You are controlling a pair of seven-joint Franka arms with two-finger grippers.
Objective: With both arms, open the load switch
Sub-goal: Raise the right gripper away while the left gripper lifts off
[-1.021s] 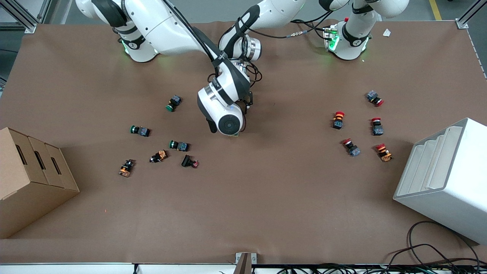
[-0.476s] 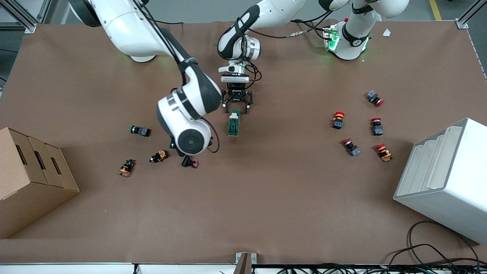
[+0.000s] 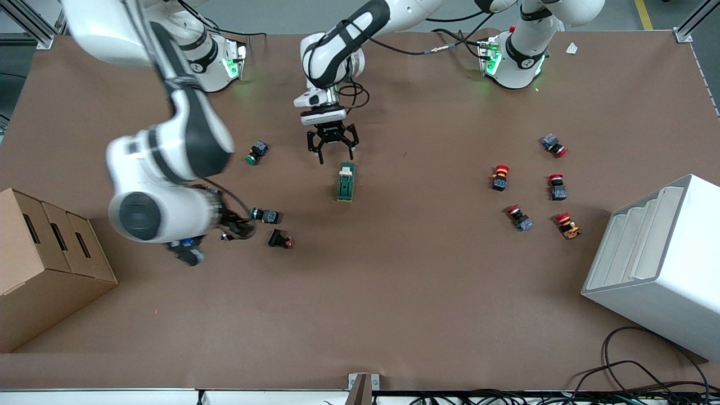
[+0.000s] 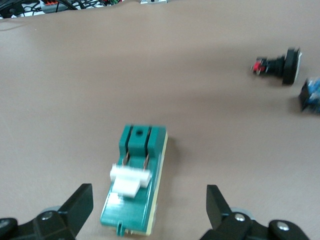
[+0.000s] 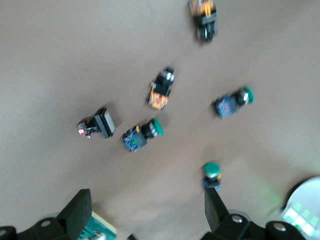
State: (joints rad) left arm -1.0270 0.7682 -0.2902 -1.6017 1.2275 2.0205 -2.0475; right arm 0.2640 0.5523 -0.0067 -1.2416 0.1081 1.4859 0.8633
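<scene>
The load switch lies flat on the counter; left end effector spread at its 12 o'clock; right end effector spread, over the push-buttons.

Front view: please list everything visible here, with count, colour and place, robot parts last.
load switch: one, dark green with white toggle, mid-table, lying free.
green-capped push-buttons: two in the front view, three in the right wrist view, toward the right arm's end.
red-capped push-buttons: five, toward the left arm's end.
black button part: one, nearer the camera than the green-capped ones.
cardboard box: one, brown, right arm's end.
white bin: one, left arm's end.
left gripper: open, over the table just beside the load switch's toggle end.
right gripper: open, over the green-capped cluster.
</scene>
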